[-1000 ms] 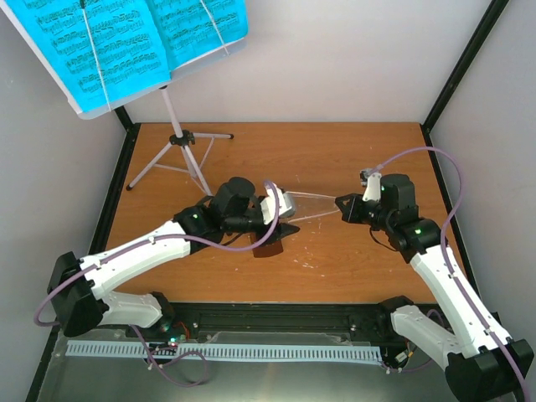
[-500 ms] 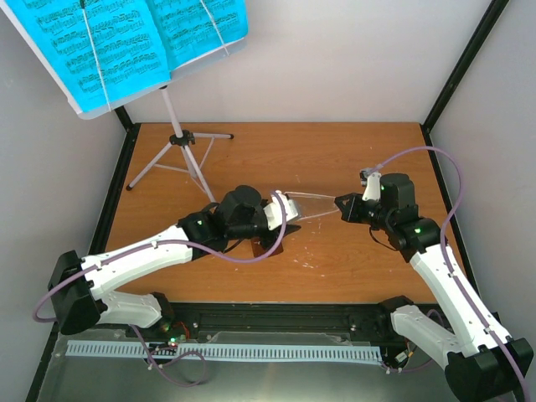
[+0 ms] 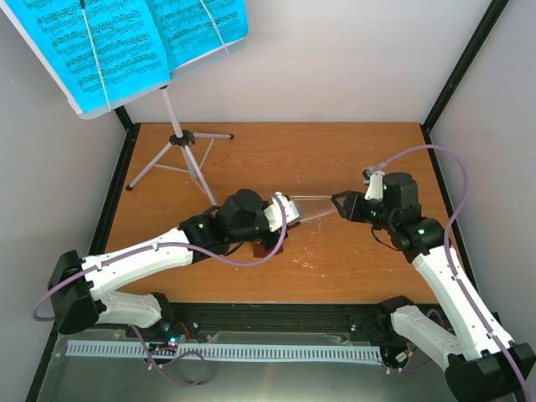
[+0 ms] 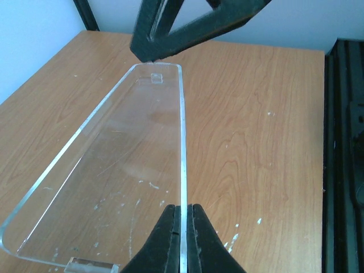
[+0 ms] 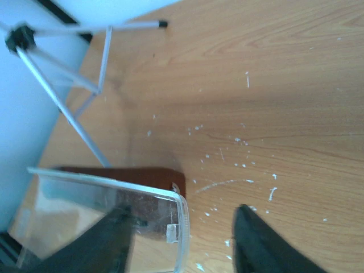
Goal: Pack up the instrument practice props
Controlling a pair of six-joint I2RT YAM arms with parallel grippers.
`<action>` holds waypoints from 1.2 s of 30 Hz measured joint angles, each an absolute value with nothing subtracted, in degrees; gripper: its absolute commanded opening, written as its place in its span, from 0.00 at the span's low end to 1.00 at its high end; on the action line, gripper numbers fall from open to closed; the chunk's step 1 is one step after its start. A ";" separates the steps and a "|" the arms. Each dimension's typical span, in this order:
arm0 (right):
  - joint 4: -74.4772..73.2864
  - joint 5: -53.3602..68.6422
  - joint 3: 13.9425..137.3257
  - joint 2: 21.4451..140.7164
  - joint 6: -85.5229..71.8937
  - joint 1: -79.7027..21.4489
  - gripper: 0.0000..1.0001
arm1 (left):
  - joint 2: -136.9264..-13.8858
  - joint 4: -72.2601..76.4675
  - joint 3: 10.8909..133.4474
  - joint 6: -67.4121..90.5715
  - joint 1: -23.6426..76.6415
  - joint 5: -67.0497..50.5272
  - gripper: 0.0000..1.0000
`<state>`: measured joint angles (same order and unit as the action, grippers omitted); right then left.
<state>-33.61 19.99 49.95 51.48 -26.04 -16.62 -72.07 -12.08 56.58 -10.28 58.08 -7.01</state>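
The metronome's clear plastic cover (image 4: 114,170) hangs above the table, and my left gripper (image 4: 181,227) is shut on its long edge. From above, the cover (image 3: 311,203) spans between both grippers. My right gripper (image 5: 185,242) stands open around the cover's narrow end (image 5: 142,210); one finger (image 5: 108,239) shows through the plastic. The brown metronome (image 5: 131,173) lies on the table under the cover, mostly hidden beneath my left gripper (image 3: 287,214) in the top view. The silvery tripod music stand (image 3: 180,138) holds the cyan sheet-music pages (image 3: 117,42) at the back left.
The stand's tripod legs (image 5: 74,74) spread over the table's back left corner. A black frame post (image 3: 465,63) rises at the back right. White flecks (image 3: 314,251) dot the wooden table (image 3: 335,159).
My left gripper has closed onto the cover's edge. My right gripper has opened off the cover's narrow end.
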 measured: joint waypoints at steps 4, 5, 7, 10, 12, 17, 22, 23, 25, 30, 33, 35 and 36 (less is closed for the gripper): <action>-35.22 16.80 52.88 49.10 -25.67 -16.58 0.84 | -70.96 -8.54 55.13 -6.00 58.08 -7.53 0.00; -35.68 15.81 53.84 48.38 -25.85 -16.58 0.89 | -70.70 -7.51 55.00 -4.49 58.08 -7.94 0.00; -36.40 13.69 56.53 46.35 -25.36 -16.58 0.96 | -70.50 -4.58 55.00 -0.36 57.69 -9.72 0.00; -35.29 12.56 58.41 42.37 -25.69 -16.56 1.00 | -70.52 0.21 55.00 7.86 55.59 -15.31 0.00; -33.47 13.08 58.11 39.31 -26.17 -16.51 1.00 | -70.54 3.75 55.00 14.17 53.28 -20.40 0.00; -23.86 18.37 53.34 31.29 -28.53 -16.51 1.00 | -70.54 15.18 54.50 30.44 48.16 -31.20 0.00; -12.43 25.65 47.70 30.46 -34.41 -16.51 1.00 | -70.57 27.83 51.48 45.10 45.98 -39.59 0.00; -10.48 26.87 46.78 30.87 -35.75 -16.51 1.00 | -70.65 29.98 50.92 47.59 45.91 -40.95 0.00; -7.22 28.73 45.50 31.81 -38.09 -16.51 1.00 | -70.87 32.93 50.37 51.37 45.74 -42.98 0.00; 0.51 32.23 43.64 34.44 -43.86 -16.53 0.97 | -70.85 36.62 50.28 55.53 45.71 -44.86 0.00; 4.86 33.32 42.37 35.44 -46.46 -16.88 0.91 | -70.85 37.39 50.28 56.71 45.69 -45.19 0.00; 6.81 33.45 41.76 35.86 -47.72 -17.65 0.89 | -70.85 37.80 50.28 57.30 45.69 -45.25 0.00; 7.66 33.43 41.58 36.10 -48.14 -18.24 0.88 | -70.85 37.91 50.28 57.56 45.69 -45.25 0.00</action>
